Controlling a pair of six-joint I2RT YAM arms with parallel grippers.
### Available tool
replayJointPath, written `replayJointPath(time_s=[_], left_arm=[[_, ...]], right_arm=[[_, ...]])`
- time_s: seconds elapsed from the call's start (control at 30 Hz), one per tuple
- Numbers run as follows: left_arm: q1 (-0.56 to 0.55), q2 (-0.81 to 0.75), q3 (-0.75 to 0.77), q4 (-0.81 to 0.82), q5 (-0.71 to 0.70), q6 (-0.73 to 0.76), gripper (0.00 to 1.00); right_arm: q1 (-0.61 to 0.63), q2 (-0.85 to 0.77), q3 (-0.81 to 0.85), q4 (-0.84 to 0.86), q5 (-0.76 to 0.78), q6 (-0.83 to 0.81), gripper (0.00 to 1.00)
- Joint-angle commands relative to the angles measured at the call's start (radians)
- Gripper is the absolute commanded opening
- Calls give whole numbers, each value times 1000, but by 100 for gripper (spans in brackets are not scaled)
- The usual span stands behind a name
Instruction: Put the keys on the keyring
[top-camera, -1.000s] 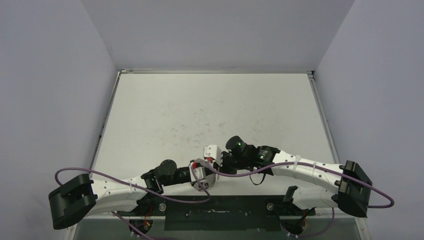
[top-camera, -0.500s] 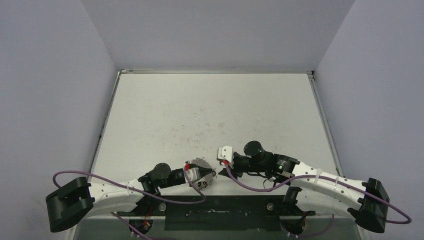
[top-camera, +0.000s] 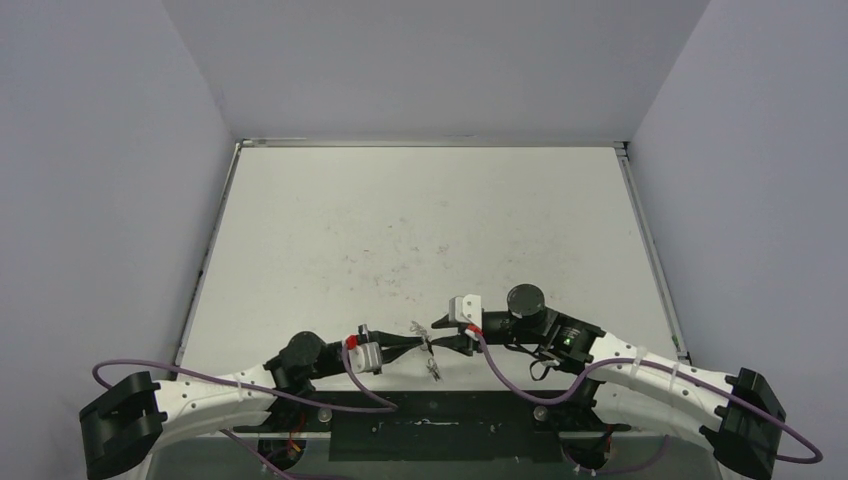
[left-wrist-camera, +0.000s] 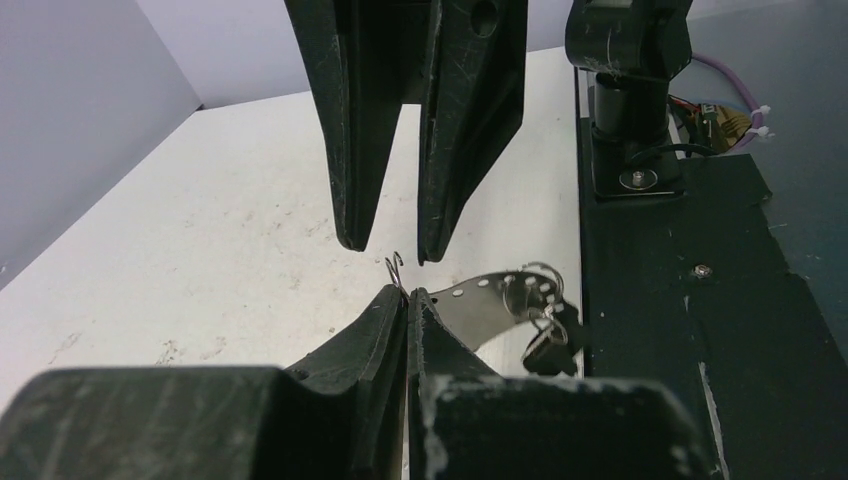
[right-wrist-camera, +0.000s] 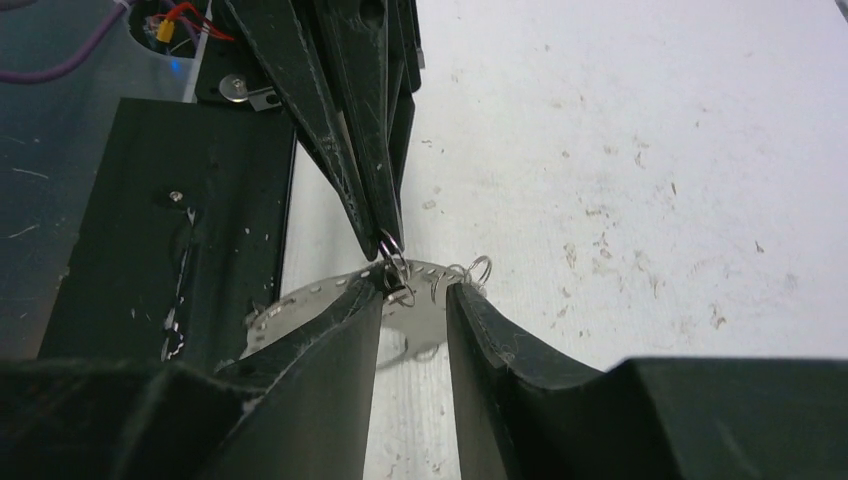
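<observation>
The keyring (left-wrist-camera: 490, 298) shows as a curved silvery band with small holes, strung with tiny silver rings, and hangs between my two grippers near the table's front edge (top-camera: 428, 348). My left gripper (left-wrist-camera: 407, 293) is shut on one tiny ring (left-wrist-camera: 396, 268) of the keyring. The key on its small black loop (left-wrist-camera: 550, 345) dangles from the band's far end, over the table edge (top-camera: 435, 374). My right gripper (right-wrist-camera: 415, 293) is open, its fingertips either side of the band (right-wrist-camera: 330, 290), facing the left gripper's shut fingers (right-wrist-camera: 370, 190). More tiny rings (right-wrist-camera: 478, 268) sit by its right fingertip.
The black base plate (top-camera: 430, 425) runs along the near edge, right beside the grippers (left-wrist-camera: 680, 300). Purple cables (top-camera: 520, 385) loop from both arms. The white table (top-camera: 420, 230) is scuffed, with grey walls on three sides.
Both arms rose higher. The fingers of both grippers stayed near the middle. The keyring now shows between the two grippers.
</observation>
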Motion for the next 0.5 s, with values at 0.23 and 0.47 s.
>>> replayJointPath(time_s=[0.23,0.47], left_arm=[[-5,-19,0,37,24,5,0],[-3,-18,0,33,25,4,0]], right_arm=[[-9,74,18,183,-139,1,20],[-9,75,17,183,-147,-1,0]])
